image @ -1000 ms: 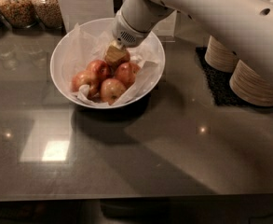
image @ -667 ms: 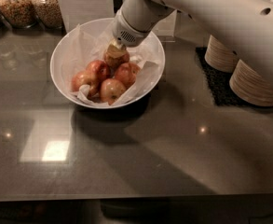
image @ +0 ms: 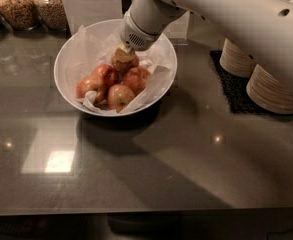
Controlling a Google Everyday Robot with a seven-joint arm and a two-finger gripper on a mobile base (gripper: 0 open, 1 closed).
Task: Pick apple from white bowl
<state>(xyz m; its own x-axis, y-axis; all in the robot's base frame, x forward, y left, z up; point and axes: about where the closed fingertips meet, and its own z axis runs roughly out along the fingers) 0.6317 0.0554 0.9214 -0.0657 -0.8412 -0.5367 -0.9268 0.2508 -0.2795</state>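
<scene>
**Claw is hanging over the red apple at the back of the bowl, barely moving**

The dark, glossy table (image: 196, 174) is carrying everything in view. The big white arm (image: 226, 19) is reaching in from the upper right and angling down toward the white bowl (image: 57, 79), which is sitting left of centre on the table. Two stacks of beige bowls (image: 273, 91) are standing close together to the right, and jars (image: 16, 6) are lining the far left edge. Crinkled paper (image: 88, 51) is lining the white bowl, and four red apples (image: 120, 96) are crowding its front half.

Over the last second almost nothing is shifting. The claw (image: 125, 54) is staying at the same spot inside the white bowl, and none of the fruit is moving. That suggests the grasp is being settled and the lift is not yet starting.

The claw is sitting right on top of the apple (image: 126, 64), the red one at the back of the pile, just behind the others. Whether the claw is clamping it or merely resting over it cannot be told.

The apple is looking round, so no long axis is showing, and its stem end is being hidden under the claw.
</scene>
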